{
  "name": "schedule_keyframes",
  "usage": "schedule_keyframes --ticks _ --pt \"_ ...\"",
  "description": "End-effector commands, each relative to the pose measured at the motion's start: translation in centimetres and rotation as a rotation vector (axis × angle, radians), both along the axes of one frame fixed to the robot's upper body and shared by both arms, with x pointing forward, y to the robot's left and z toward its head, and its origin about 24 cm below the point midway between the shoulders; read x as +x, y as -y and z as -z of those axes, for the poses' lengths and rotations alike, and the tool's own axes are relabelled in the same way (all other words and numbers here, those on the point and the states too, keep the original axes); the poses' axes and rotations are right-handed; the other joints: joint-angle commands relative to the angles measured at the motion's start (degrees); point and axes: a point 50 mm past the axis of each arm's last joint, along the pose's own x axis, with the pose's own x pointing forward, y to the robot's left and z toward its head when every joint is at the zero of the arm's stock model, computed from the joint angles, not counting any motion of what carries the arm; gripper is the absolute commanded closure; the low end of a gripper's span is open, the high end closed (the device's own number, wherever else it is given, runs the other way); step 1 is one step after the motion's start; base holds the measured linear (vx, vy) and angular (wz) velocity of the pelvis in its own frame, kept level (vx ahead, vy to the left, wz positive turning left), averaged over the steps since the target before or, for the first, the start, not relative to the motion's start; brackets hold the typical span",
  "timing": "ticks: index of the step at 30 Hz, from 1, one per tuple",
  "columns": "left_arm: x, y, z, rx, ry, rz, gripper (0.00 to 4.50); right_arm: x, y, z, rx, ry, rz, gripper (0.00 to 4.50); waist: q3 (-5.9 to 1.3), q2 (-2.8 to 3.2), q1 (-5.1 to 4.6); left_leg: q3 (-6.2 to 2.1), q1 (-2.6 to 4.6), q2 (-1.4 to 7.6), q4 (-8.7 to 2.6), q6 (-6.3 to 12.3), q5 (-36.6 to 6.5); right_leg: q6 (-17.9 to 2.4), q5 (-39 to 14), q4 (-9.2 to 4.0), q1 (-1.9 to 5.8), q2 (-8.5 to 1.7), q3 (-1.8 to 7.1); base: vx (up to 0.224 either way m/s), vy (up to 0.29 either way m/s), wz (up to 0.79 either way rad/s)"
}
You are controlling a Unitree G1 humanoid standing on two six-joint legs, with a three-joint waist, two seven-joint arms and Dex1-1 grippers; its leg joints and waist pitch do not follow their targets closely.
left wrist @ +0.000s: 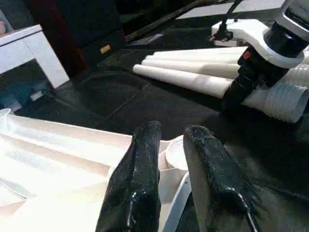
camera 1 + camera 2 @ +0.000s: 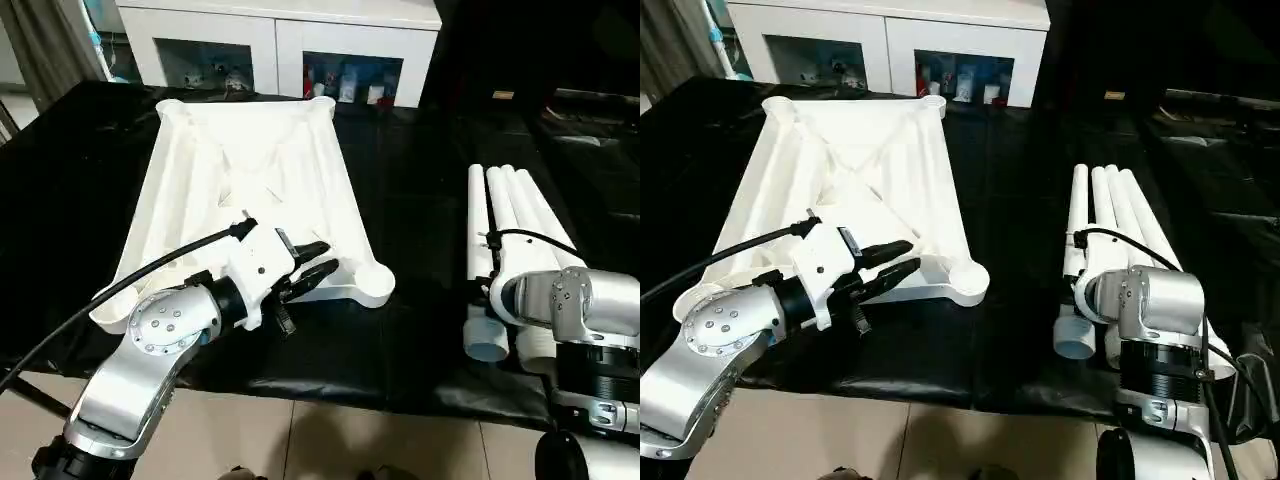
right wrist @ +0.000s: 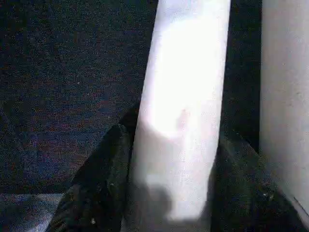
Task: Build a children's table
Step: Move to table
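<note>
The white top (image 2: 262, 160) lies underside up on the black-covered bench (image 2: 400, 250), filling the left and centre of the head views, ribs crossing its middle and a round socket (image 2: 366, 282) at its near right corner. The left tool (image 2: 312, 267) sits at that near edge, lower left of centre, its two black fingers (image 1: 140, 179) a narrow gap apart and level over the rim beside the socket — nothing pinched between them that I can see. At the right, four white legs (image 2: 520, 215) lie side by side, running away up the frame. The right tool (image 3: 164, 193) points down onto their near ends; in its wrist view its fingers straddle one leg (image 3: 183, 96), close against both sides — whether they truly squeeze it I cannot tell.
</note>
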Motion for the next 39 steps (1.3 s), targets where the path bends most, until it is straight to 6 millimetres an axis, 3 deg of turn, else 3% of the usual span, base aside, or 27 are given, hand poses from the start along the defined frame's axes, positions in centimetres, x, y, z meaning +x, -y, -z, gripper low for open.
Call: schedule_keyframes --ticks 1,8,13,17,19,20,21,23,24,27,29,30,33,34,39 --pt "-0.1 0.2 -0.4 0.004 0.018 0.012 3.42 0.4 0.1 -0.4 0.005 0.019 0.018 2.43 -4.54 -0.63 0.11 -0.96 0.44 3.54 -4.58 0.23 0.15 -12.86 -6.22 -3.42 3.25 -2.95 2.12 0.0 0.0 0.0" --pt "0.0 0.1 -0.5 -0.004 0.018 -0.001 3.42 0.4 0.1 -0.2 0.014 0.018 0.034 2.64 -4.6 -0.74 0.07 -0.94 0.43 3.53 -4.57 0.01 -0.18 -12.64 -6.26 -3.42 3.23 -2.94 2.12 0.0 0.0 0.0" --pt "0.5 -0.5 -0.8 0.002 0.046 -0.038 3.42 1.0 -0.1 -1.1 0.049 0.102 0.065 2.65 -4.63 -0.51 0.01 -0.98 0.51 3.44 -4.63 -0.36 -0.27 -12.6 -5.31 -3.32 3.19 -2.76 2.06 0.0 0.0 0.0" --pt "1.5 -1.2 -2.7 -0.162 0.057 -0.092 3.42 2.1 -0.3 -4.3 0.153 0.371 0.073 2.65 -4.57 -0.23 0.1 -0.96 0.52 3.42 -4.67 -0.42 -1.02 -13.07 -4.31 -3.23 3.19 -2.81 2.1 0.0 0.0 0.0" --pt "2.6 -1.3 -3.7 -0.265 0.064 -0.162 3.42 2.4 -0.8 -6.7 0.168 0.57 -0.047 2.66 -4.58 -0.23 0.16 -0.95 0.45 3.52 -4.54 -0.17 -1.61 -13.66 -3.32 -3.22 3.33 -2.87 2.09 0.0 0.0 0.0" --pt "2.8 -1.3 -3.8 -0.283 0.064 -0.182 3.42 2.4 -0.9 -7.2 0.172 0.61 -0.076 2.66 -4.67 0.13 0.26 -0.94 0.54 3.6 -4.49 -0.07 -1.71 -13.87 -2.69 -3.09 3.38 -2.93 2.11 0.0 0.0 0.0" --pt "3.5 -1.3 -4.1 -0.329 0.043 -0.223 3.42 2.2 -1.4 -8.1 0.211 0.664 -0.145 2.66 -4.7 -0.2 0.29 -0.82 0.57 3.6 -4.35 0.76 -1.44 -14.13 -1.41 -3.17 3.42 -2.84 2.18 0.0 0.0 0.0" --pt "4.6 -0.9 -4.8 -0.473 -0.066 -0.242 3.16 1.3 -2.6 -9.1 0.329 0.728 -0.326 2.66 -4.68 -0.13 0.45 -0.89 0.42 3.48 -4.27 1.71 -0.81 -14.73 -0.3 -2.95 3.73 -2.9 2.22 0.0 0.0 0.0" --pt "4.9 -0.5 -5.2 -0.546 -0.12 -0.225 3.09 0.8 -3.1 -9.5 0.381 0.755 -0.408 2.66 -4.6 -0.33 0.8 -0.97 0.28 3.48 -4.15 2.51 -1.81 -16.3 -0.61 -3.15 3.96 -3.02 2.22 0.0 0.0 0.0" --pt "5.1 1.2 -6.4 -0.688 -0.242 -0.108 2.96 -0.8 -4.2 -10.1 0.522 0.789 -0.605 2.66 -4.6 -0.55 0.98 -1.18 -0.01 3.61 -4.11 3.89 -1.45 -16.98 -2.39 -3.3 3.87 -3.17 2.05 0.0 0.0 0.0" --pt "5.4 2.0 -6.8 -0.741 -0.308 -0.069 2.71 -1.4 -4.5 -10.1 0.553 0.783 -0.689 2.66 -4.62 -0.59 1.25 -1.02 0.23 3.59 -3.98 4.14 -1.45 -17.18 -2.98 -3.48 3.72 -3.11 2.1 0.0 0.0 0.0" --pt "5.5 2.3 -7.0 -0.761 -0.333 -0.058 2.67 -1.6 -4.7 -10.1 0.559 0.78 -0.719 2.66 -4.53 -1.05 1.39 -1.04 0.13 3.58 -4.02 4.48 -1.19 -17.08 -3.78 -3.58 3.71 -3.07 2.04 0.0 0.0 0.0" --pt "5.4 3.7 -8.2 -0.84 -0.405 0.048 2.36 -2.2 -5.1 -10.2 0.591 0.777 -0.81 2.66 -4.28 -1.15 1.55 -1.07 0.12 3.46 -3.98 4.07 -2.4 -15.47 -9.07 -4.13 3.6 -3.21 1.99 0.0 0.0 0.0" --pt "5.4 4.0 -8.5 -0.856 -0.418 0.075 2.36 -2.4 -5.3 -10.3 0.602 0.779 -0.829 2.66 -4.19 -1.43 1.6 -1.05 0.17 3.51 -4.06 4.06 -2.68 -15.13 -9.93 -4.32 3.5 -3.17 2.0 0.0 0.0 0.0" --pt "5.2 5.0 -9.4 -0.88 -0.491 0.144 1.92 -3.3 -5.7 -10.5 0.636 0.775 -0.929 2.66 -4.03 -1.73 1.49 -1.22 -0.12 3.56 -4.13 4.29 -1.66 -13.5 -11.37 -4.45 3.43 -3.12 1.91 0.0 0.0 0.0"
